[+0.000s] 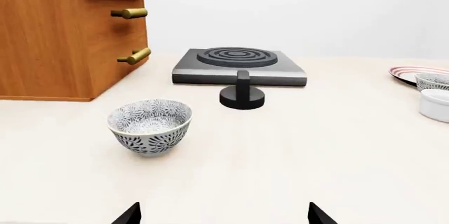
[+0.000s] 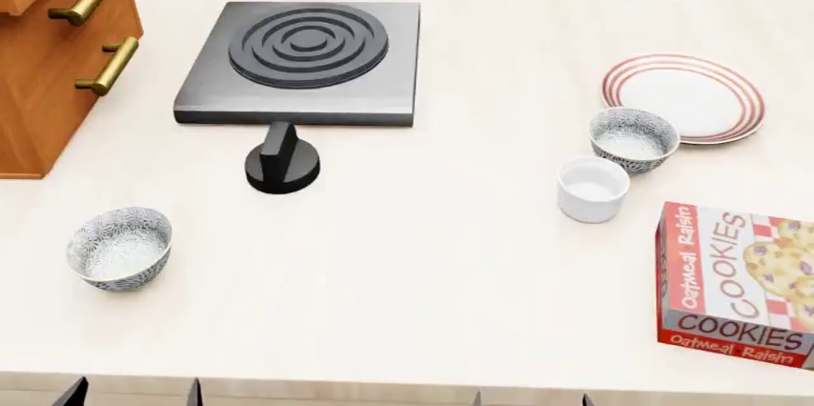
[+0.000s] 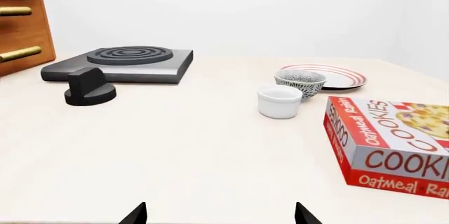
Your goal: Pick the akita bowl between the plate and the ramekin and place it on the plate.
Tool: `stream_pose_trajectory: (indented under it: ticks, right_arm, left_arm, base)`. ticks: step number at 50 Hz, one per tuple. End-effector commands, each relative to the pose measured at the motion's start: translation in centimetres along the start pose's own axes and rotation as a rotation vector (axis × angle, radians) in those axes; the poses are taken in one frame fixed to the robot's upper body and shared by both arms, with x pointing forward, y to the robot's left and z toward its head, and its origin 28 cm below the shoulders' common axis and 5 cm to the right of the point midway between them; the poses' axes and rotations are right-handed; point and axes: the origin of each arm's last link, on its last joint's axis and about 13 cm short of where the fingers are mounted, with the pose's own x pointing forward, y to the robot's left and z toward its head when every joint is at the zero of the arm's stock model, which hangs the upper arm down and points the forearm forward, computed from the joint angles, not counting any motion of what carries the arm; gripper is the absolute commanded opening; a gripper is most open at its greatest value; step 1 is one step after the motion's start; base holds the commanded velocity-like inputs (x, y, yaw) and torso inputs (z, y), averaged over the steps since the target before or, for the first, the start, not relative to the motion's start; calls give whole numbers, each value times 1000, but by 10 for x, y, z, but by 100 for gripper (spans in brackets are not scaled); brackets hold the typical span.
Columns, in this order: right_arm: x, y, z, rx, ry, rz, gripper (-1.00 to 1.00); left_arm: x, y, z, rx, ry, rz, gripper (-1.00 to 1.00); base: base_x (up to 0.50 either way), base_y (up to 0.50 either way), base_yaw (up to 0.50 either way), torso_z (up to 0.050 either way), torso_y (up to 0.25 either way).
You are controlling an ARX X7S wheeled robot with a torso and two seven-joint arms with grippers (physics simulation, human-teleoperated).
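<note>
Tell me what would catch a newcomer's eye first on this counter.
The red cookie box at the near right corner stands out most, bright against the pale counter. Behind it the ramekin, an akita bowl and the red-ringed plate line up diagonally, while a matching second bowl sits alone at the near left. At the back, a dark hotplate with its black knob sits beside a wooden drawer cabinet.

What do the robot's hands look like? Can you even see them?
Only a little bit shows. In each wrist view the two fingers of that one gripper appear as two black, pointed tips, far apart. The head view shows dark tips at the table's near edge. No arms, cables or markings are visible.
</note>
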Motion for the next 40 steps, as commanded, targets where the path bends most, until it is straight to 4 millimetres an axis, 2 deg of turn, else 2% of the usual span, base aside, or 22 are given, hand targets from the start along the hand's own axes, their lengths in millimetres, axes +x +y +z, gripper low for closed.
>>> stream_pose_trajectory:
  ticks: [1, 8, 18, 25, 31, 33, 36, 40]
  right_arm:
    - [-1, 0, 1, -6, -2, 0, 100]
    - [-2, 0, 2, 1, -6, 6, 100]
    - [-3, 1, 6, -7, -7, 13, 100]
    - [-7, 3, 30, -39, -28, 18, 100]
    - [-13, 7, 59, -61, -72, 21, 100]
    - [-13, 7, 65, -61, -87, 28, 100]
    - [-13, 10, 85, -69, -114, 37, 100]
    - [-12, 12, 97, -80, -130, 46, 100]
  left_arm:
    - [5, 7, 8, -42, 19, 16, 100]
    - [19, 22, 14, -89, 22, 61, 100]
    - [29, 38, 21, -130, 22, 129, 100]
    - [36, 53, 25, -151, 17, 198, 100]
    - [40, 65, 28, -161, 9, 261, 100]
    - [41, 67, 28, -164, 8, 267, 100]
    - [43, 72, 25, -163, 9, 291, 100]
    - [45, 78, 23, -159, 13, 321, 100]
  base:
    - [0, 0, 0, 0, 0]
    - [0, 0, 0, 0, 0]
    - [0, 0, 0, 0, 0]
    - [0, 0, 0, 0, 0]
    - [0, 0, 0, 0, 0]
    - [0, 0, 0, 0, 0]
    - [0, 0, 0, 0, 0]
    - [0, 0, 0, 0, 0]
